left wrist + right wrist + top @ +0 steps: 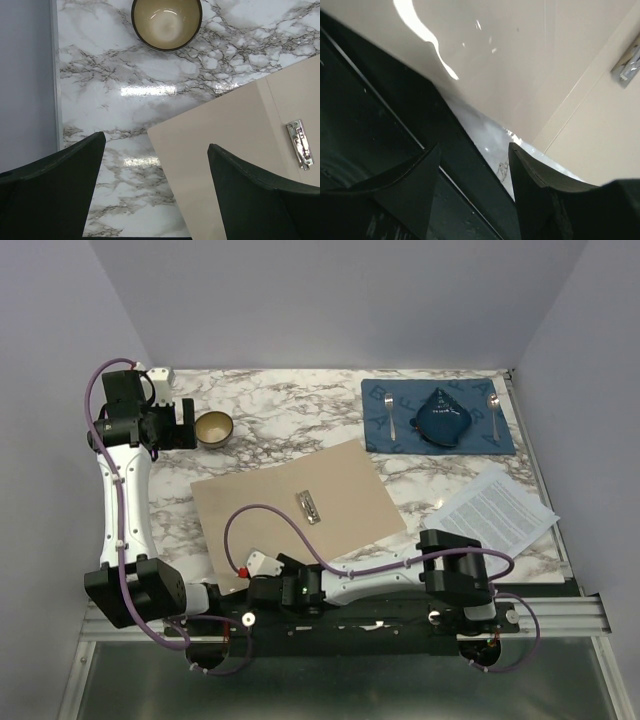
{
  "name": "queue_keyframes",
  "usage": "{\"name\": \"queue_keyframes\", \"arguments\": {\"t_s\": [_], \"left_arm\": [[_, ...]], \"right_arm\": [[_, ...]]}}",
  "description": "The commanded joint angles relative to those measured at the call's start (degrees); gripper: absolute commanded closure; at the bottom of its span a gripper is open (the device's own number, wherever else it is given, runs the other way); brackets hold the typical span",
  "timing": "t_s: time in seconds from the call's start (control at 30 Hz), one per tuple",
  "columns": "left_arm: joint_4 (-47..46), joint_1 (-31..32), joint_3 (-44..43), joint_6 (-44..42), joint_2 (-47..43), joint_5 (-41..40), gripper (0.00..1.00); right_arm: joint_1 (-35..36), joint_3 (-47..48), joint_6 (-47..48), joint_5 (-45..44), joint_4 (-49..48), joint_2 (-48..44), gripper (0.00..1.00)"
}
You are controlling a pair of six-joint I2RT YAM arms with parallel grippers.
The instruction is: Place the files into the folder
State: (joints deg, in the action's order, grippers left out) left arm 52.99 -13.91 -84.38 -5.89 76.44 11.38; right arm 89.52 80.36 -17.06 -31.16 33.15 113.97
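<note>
While the large tan card folder lies open and flat mid-bench, small metal clip showing, the white printed paper sheets rest apart to its right, near the marbled bench edge. The left jaws hang spread wide beside a round tan bowl. The right jaws stand parted, holding nothing, at the folder's near edge.

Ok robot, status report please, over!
Left pincer open, right pincer open, both empty. Folder open flat; files off to its right, not inside. Only the clip lies on it.
</note>
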Motion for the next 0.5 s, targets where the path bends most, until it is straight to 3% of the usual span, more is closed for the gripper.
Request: {"name": "queue_keyframes", "arguments": {"t_s": [0.0, 0.13, 0.23, 0.27, 0.37, 0.47], "left_arm": [[0.36, -0.50, 0.18, 0.27, 0.81, 1.37, 0.01], [-0.08, -0.59, 0.97, -0.35, 1.51, 0.58, 0.01], [-0.43, -0.85, 2.02, -0.88, 1.25, 0.58, 0.01], [-0.61, -0.85, 2.37, -0.96, 0.99, 0.49, 0.01], [-0.70, -0.94, 3.60, -1.23, 0.46, 1.19, 0.01], [-0.43, -0.94, 5.01, -1.49, -0.15, 2.33, 0.01]], "right_arm": [[-0.22, -5.37, -1.75, 6.02, -1.40, -5.24, 0.34], [-3.11, -12.67, -4.64, 7.07, -4.40, -17.16, 0.34], [-9.51, -17.25, -7.37, 9.79, -6.86, -22.64, 0.36], [-14.49, -17.25, -7.81, 12.24, -6.69, -23.70, 0.37], [-22.33, -13.93, -7.47, 14.10, -6.52, -21.53, 0.38], [-25.43, -6.39, -4.13, 14.81, -6.17, -16.52, 0.39]]}}
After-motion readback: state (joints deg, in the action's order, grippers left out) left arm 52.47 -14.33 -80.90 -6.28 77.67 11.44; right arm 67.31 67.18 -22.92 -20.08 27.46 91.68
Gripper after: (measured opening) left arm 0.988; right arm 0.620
